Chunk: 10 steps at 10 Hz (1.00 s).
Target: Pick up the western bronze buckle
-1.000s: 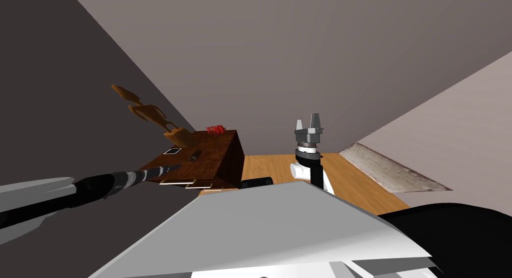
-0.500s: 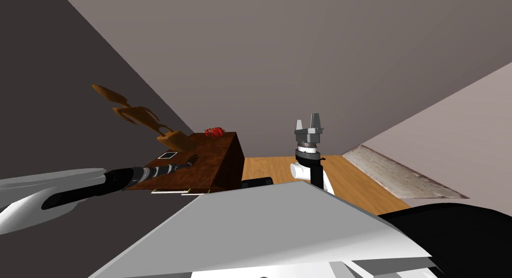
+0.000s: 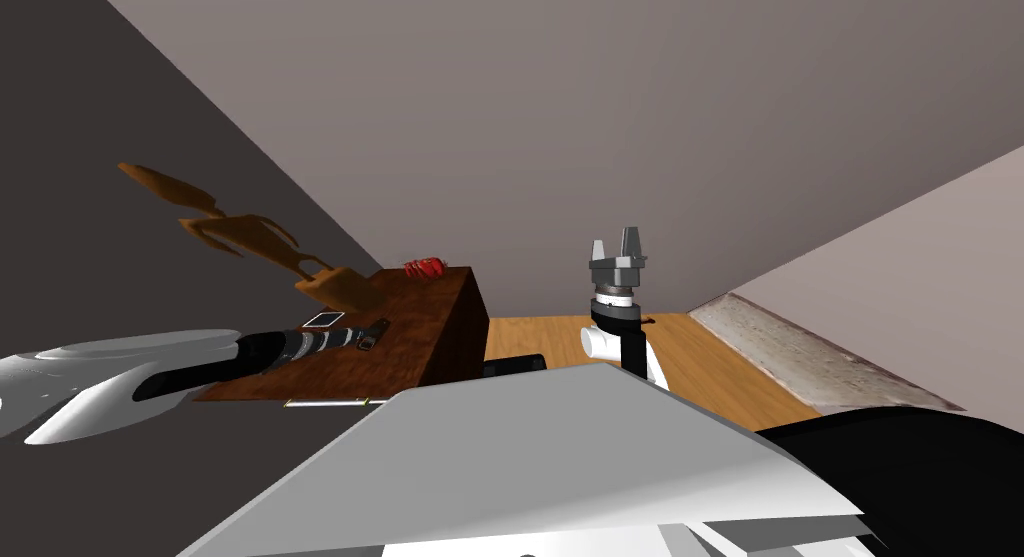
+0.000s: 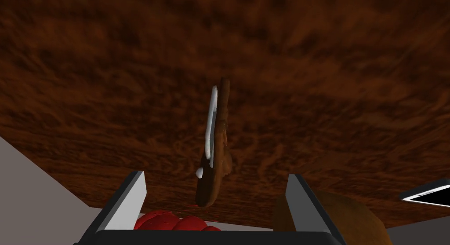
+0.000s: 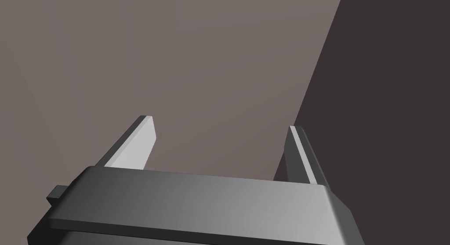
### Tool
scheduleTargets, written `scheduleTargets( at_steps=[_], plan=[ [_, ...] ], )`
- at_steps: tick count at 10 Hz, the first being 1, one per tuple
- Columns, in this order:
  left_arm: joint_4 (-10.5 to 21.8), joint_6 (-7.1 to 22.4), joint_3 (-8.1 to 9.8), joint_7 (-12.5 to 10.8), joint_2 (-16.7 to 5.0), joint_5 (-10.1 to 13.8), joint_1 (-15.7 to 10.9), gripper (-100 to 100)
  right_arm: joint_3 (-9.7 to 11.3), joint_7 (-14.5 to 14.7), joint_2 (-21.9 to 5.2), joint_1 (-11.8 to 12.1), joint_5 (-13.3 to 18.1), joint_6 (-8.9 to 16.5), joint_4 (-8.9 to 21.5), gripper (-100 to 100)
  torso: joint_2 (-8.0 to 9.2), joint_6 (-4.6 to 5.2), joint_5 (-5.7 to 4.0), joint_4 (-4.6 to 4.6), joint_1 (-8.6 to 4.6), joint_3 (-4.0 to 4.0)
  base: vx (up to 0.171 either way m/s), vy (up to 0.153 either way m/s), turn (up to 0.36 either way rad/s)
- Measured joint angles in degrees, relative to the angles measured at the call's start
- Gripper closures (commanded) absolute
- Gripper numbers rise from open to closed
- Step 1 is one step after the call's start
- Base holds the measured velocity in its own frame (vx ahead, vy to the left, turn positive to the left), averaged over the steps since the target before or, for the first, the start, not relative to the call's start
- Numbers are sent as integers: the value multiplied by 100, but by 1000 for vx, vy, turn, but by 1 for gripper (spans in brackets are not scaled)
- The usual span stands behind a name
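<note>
The buckle [image 4: 217, 137] is a small brown piece with a pale metal rim, seen edge-on on the dark brown wooden cabinet top [image 4: 334, 79]. My left gripper [image 4: 215, 175] is open, and the buckle lies beyond its fingertips [image 4: 132, 194] without touching either. In the head view the left gripper [image 3: 372, 333] reaches over the cabinet [image 3: 445, 326] from the left, its tip at the buckle [image 3: 378, 328]. My right gripper [image 3: 618, 243] is raised in front of me, open and empty, its fingers [image 5: 136, 143] spread.
A red object [image 3: 424, 267] lies at the cabinet's far edge. A tan carved figure [image 3: 335, 281] and a flat black card with a white rim [image 3: 323, 319] sit near the buckle. Light wood floor [image 3: 560, 336] and a pale rug [image 3: 810, 351] lie to the right.
My left gripper has advanced across the cabinet top from short of the buckle to close to it. The head view has moved closer, so the cabinet reaches further left.
</note>
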<state>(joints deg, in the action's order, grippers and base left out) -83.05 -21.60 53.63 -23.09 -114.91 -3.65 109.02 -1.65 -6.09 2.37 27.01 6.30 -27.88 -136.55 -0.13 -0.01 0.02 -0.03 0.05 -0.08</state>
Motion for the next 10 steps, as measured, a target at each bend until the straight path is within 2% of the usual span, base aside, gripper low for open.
scheduleTargets(
  at_steps=[1,2,3,5,7,9,10],
  plan=[
    [132,-79,-191,-189,126,-212,-283,-100,1,0,0,-2,0,0,0,0,17,8,-4,4,-9,9,-39,-14,-126],
    [185,-105,-373,-133,247,-123,-468,-100,0,0,0,-1,0,0,0,0,27,-3,-3,7,-8,16,-25,-6,52],
    [304,-146,-548,92,247,107,-586,-100,0,0,0,0,0,0,0,0,27,-4,-1,8,-3,17,-13,-6,28],
    [373,-190,-849,60,231,45,-837,-100,0,0,0,0,0,0,0,0,20,-2,0,5,-2,12,-16,-10,-123],
    [708,-421,-1180,-63,470,-104,-1232,-100,0,0,0,-1,0,0,0,0,29,-1,-3,8,-9,18,-29,-17,-75],
    [771,-418,-1530,25,470,14,-1580,-100,0,0,0,0,0,0,0,0,22,-2,-1,6,-3,14,-4,-3,11],
    [732,-387,-1688,-21,489,-60,-1714,-100,0,0,0,0,0,0,0,0,19,-2,0,5,-1,12,-35,-17,-368]
  ],
)
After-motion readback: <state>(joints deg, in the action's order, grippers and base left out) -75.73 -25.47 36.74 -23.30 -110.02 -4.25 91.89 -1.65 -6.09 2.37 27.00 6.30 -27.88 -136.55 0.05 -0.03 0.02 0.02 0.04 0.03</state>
